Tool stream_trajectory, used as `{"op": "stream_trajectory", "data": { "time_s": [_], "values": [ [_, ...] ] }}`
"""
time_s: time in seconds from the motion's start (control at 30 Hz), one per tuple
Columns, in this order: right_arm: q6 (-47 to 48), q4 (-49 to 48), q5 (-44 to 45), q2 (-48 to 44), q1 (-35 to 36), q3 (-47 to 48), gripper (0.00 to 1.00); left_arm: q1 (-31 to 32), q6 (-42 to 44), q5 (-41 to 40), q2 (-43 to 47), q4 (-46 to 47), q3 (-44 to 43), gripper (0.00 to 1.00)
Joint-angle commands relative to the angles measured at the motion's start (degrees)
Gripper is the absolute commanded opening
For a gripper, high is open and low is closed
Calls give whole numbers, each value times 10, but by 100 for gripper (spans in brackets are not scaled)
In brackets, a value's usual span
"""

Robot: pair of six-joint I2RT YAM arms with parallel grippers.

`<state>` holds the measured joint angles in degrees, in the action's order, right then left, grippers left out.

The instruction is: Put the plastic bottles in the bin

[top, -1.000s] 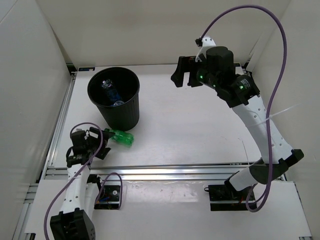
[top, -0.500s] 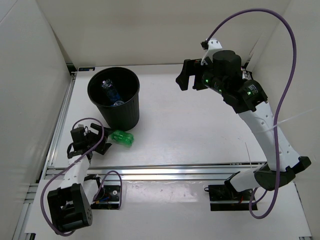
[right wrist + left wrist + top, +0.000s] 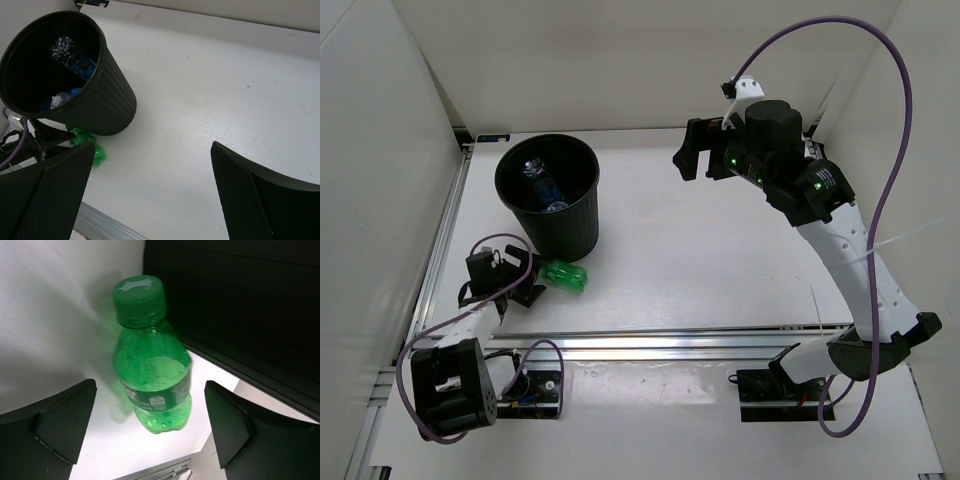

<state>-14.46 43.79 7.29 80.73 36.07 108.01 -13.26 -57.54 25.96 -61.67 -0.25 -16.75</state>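
Note:
The green bottle (image 3: 566,276) lies on its side on the table against the base of the black bin (image 3: 565,230). In the left wrist view the bottle (image 3: 152,375) points cap toward the camera, and its base lies between my open fingers (image 3: 60,420). My left gripper (image 3: 527,280) is open and low at the bottle's left end. Clear bottles with blue labels (image 3: 542,182) lie inside the bin, and they also show in the right wrist view (image 3: 75,60). My right gripper (image 3: 692,152) is open and empty, held high at the back right.
The bin's ribbed wall (image 3: 240,305) stands right beside the green bottle. A metal rail (image 3: 670,343) runs along the table's near edge. White walls (image 3: 380,150) close in the left, back and right sides.
My left gripper has dropped and shifted right toward the green bottle. My right arm drew back a little to the right, then held still.

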Motion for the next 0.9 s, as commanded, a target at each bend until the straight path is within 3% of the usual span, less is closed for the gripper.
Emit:
{"op": "stream_trajectory", "data": {
  "time_s": [0.0, 0.3, 0.43, 0.53, 0.7, 0.87],
  "values": [
    [15, -6, 18, -1, 0, 22, 100, 16, -8, -14, -24, 27, 5, 100],
    [30, -1, 44, -7, 0, -9, 100, 43, -2, -27, -91, 27, -31, 97],
    [30, -1, 49, -13, 0, -21, 100, 43, -2, -27, -91, 27, -20, 87],
    [30, -1, 49, -13, 0, -21, 100, 43, -2, -14, -66, 27, 7, 69],
    [30, -1, 49, -7, 0, -16, 100, 43, -7, 38, 44, -4, 49, 63],
    [11, -1, 49, 5, 0, -4, 100, 21, 24, 116, 229, -252, 25, 60]
  ]
}}
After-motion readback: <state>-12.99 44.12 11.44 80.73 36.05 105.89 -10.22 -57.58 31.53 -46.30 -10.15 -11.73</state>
